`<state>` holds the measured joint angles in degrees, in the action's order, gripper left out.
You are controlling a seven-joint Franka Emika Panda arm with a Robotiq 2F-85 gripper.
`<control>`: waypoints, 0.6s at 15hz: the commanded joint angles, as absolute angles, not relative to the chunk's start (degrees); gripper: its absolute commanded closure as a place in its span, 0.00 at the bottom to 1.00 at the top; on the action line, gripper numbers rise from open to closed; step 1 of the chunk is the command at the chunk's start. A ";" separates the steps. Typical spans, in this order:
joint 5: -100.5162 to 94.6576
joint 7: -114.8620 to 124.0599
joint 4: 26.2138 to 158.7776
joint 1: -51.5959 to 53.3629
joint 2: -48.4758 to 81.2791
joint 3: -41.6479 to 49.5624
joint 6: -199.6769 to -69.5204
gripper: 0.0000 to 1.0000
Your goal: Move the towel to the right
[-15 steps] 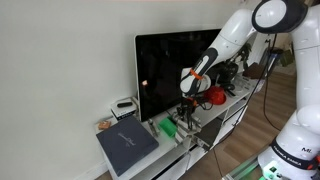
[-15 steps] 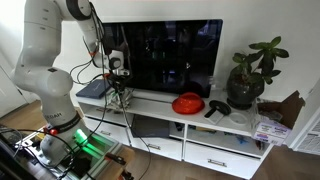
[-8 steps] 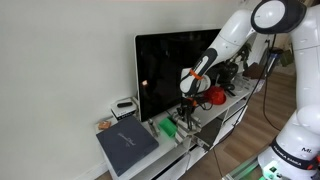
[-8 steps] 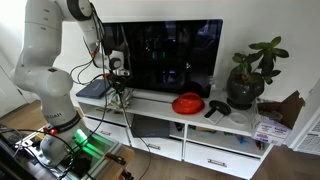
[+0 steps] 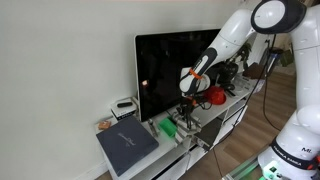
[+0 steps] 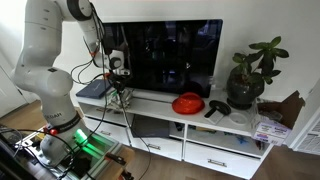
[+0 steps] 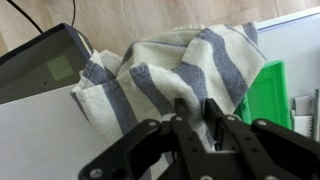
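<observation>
a dark television [image 6: 165,55] stands on a long white cabinet [image 6: 215,120]; at the cabinet's right end a potted plant [image 6: 248,78]; left of it a black object [image 6: 217,107] and a red thing [image 6: 187,103], possibly a bowl; at the left end a grey box [image 5: 127,143], a green item [image 7: 268,92] near it

A plain white wall [image 5: 60,60] stands behind a low white bench [image 6: 200,126] with drawers, which carries a dark TV [image 6: 170,55]. A potted plant [image 6: 250,72] stands at one end. The floor [image 5: 238,152] is brown wood, evenly lit.
</observation>
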<state>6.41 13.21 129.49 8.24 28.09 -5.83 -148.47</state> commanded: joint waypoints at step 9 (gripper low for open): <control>5.90 13.35 129.68 9.17 26.36 -5.23 -147.26 1.00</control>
<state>6.41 13.16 129.41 8.26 27.77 -5.83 -148.43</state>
